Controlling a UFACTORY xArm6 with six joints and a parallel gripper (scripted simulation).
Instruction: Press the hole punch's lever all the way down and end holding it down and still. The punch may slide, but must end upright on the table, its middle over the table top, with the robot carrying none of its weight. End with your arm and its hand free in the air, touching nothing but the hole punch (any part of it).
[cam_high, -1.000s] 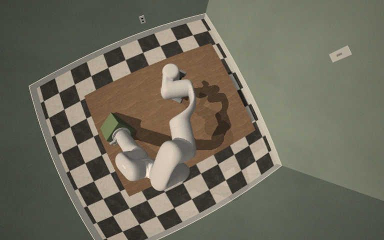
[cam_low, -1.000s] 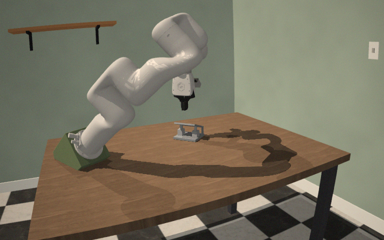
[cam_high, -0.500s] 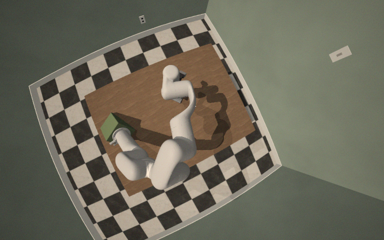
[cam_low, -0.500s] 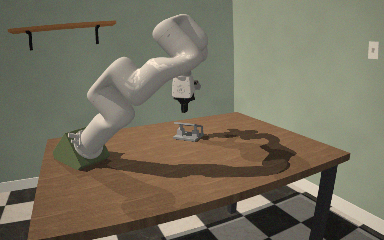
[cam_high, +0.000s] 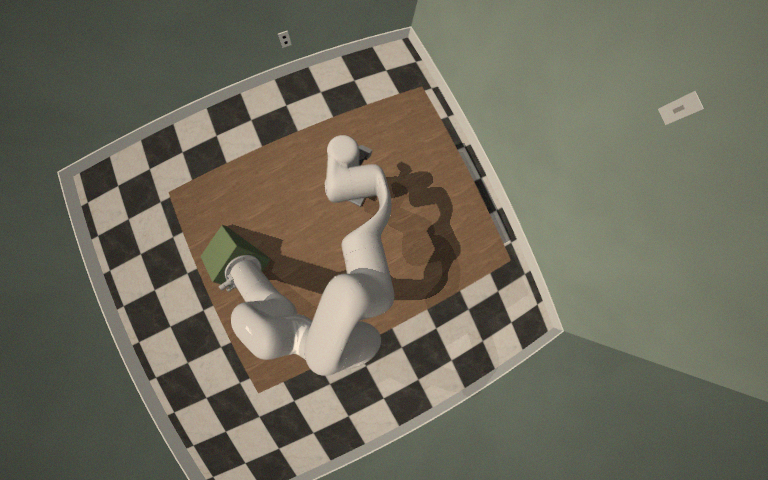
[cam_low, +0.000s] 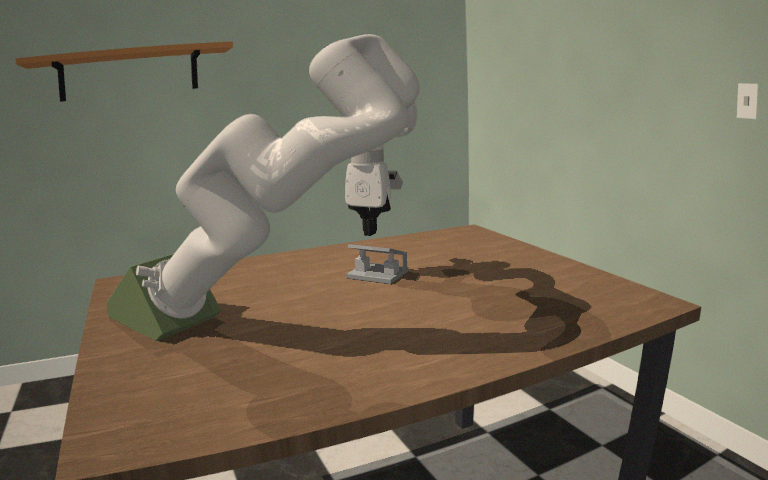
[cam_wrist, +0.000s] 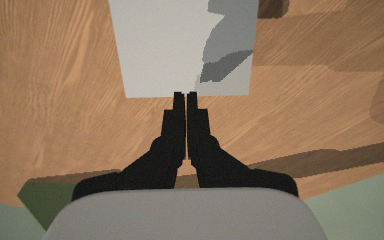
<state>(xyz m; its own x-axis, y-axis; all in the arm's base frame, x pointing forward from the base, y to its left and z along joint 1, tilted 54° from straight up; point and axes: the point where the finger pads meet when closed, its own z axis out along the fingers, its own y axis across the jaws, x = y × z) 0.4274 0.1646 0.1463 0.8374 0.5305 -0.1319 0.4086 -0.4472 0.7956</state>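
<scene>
The grey hole punch (cam_low: 370, 277) stands upright on the wooden table (cam_low: 305, 294) (cam_high: 271, 192). Its lever (cam_low: 373, 248) (cam_wrist: 165, 45) is raised above the base, on two posts. In the top view the arm hides most of the punch, and only bits of its grey edge (cam_high: 365, 152) show. My gripper (cam_low: 369, 233) (cam_wrist: 186, 106) is shut with nothing between its fingers and points down. It hangs a little above the lever, with a visible gap in the exterior view. In the wrist view the fingertips overlap the lever's near edge.
The arm's green wedge base (cam_high: 226, 251) (cam_low: 133, 308) stands at one end of the table. The arm arches from it over the table to the punch. A wall shelf (cam_low: 124, 53) hangs behind the arm. The arm's shadow lies across the table beside the punch.
</scene>
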